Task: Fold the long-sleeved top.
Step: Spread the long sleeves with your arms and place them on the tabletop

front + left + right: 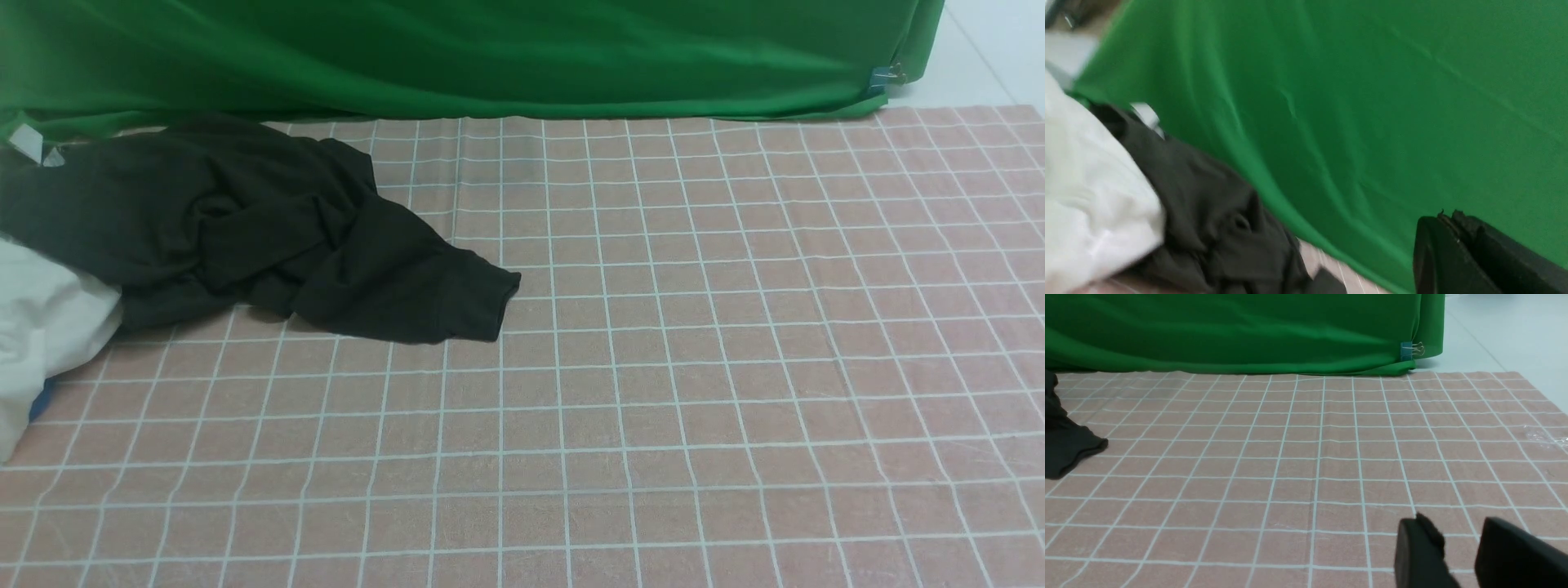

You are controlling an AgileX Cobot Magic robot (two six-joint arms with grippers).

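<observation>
- Step in hand: the fold has not begun. The top (245, 229) lies in a crumpled heap, so this looks like the approach, before it is grasped and spread flat.
- Where the top is: in the front view it sits at about 10 o'clock on the desk (653, 367), against the foot of the green backdrop (490, 49). One sleeve trails from the heap toward 4 o'clock, and its cuff (498, 298) ends left of the desk's middle.
- A white garment (41, 327) touches the heap on its 8 o'clock side, at the desk's 9 o'clock edge.
- Left end effector (1447, 218): clenched, with nothing between the jaws. Its blurred wrist view shows it raised in front of the backdrop, apart from the top and not touching it.
- Right end effector (1455, 531): released and empty, with bare desk showing between the jaws. It is held level well above the desk, and the cuff is well apart from it toward the robot's left.
- Neither arm shows in the front view.
- Next move, as a judgement: the left jaws must part before they can pinch. The grasp should take only the dark cloth, not the white garment beside it, then draw the top toward the open desk around 3 o'clock. The soft knit will likely bunch, so both end effectors will be needed to spread it.
</observation>
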